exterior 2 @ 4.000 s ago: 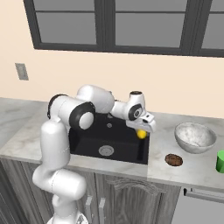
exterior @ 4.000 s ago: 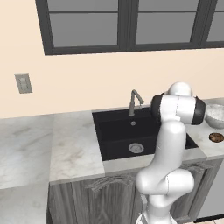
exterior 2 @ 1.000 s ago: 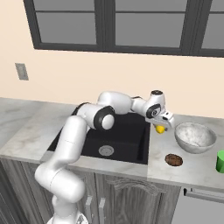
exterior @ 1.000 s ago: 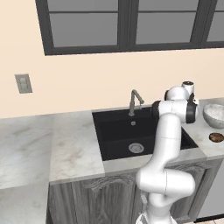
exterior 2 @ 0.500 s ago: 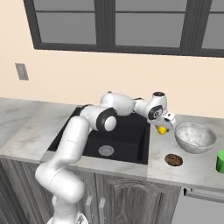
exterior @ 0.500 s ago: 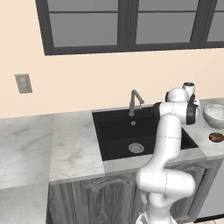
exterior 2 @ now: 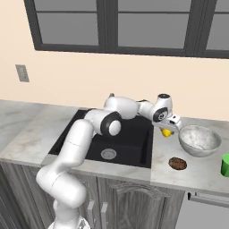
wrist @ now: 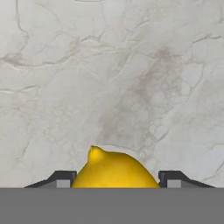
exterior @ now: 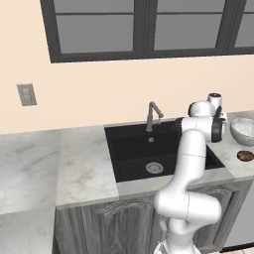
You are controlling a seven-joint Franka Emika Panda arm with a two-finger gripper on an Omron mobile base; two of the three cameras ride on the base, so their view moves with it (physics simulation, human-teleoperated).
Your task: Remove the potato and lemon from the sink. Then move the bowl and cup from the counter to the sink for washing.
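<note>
The lemon [wrist: 114, 169] sits gripped between the two fingertips of the gripper [exterior 2: 167, 131], held over the marble counter [wrist: 113, 78] just right of the sink [exterior 2: 134, 145] and close beside the bowl [exterior 2: 199, 139]. The potato [exterior 2: 177, 163] lies on the counter in front of the bowl (already outside the basin). The cup [exterior 2: 225, 165] stands at the right edge, apart from the bowl.

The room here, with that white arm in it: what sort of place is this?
A kitchen, computer-rendered by the look of it. A black sink with a faucet is set in a marble counter under dark-framed windows, above wooden cabinets.
</note>
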